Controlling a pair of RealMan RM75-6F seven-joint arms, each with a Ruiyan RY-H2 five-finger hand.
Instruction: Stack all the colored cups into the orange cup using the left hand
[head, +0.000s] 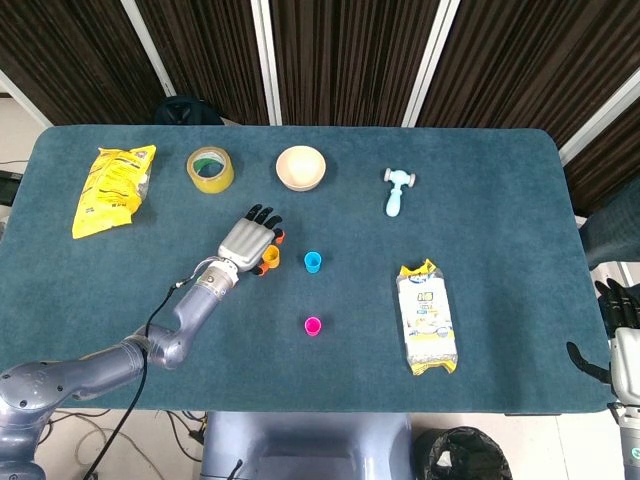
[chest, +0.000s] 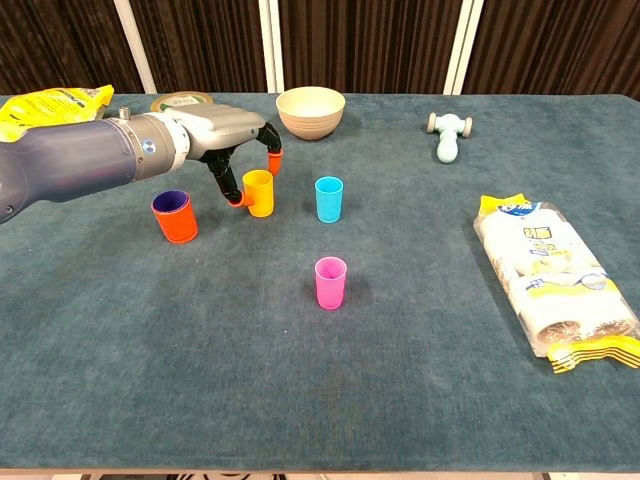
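Observation:
My left hand (chest: 215, 135) (head: 247, 240) hangs over the yellow cup (chest: 258, 192) (head: 268, 258), fingers spread to either side of it. The thumb tip touches the cup's left wall and another fingertip sits behind its right rim, with no firm grip showing. To its left stands the orange cup (chest: 175, 217) with a purple cup nested inside; my forearm hides it in the head view. The blue cup (chest: 329, 198) (head: 313, 262) and the pink cup (chest: 331, 282) (head: 313, 325) stand upright and apart. My right hand (head: 620, 340) rests off the table's right edge, holding nothing.
At the back stand a tape roll (head: 210, 168), a beige bowl (chest: 311, 110) and a light-blue toy hammer (chest: 448, 135). A yellow snack bag (head: 113, 188) lies far left. A white packet (chest: 550, 285) lies at the right.

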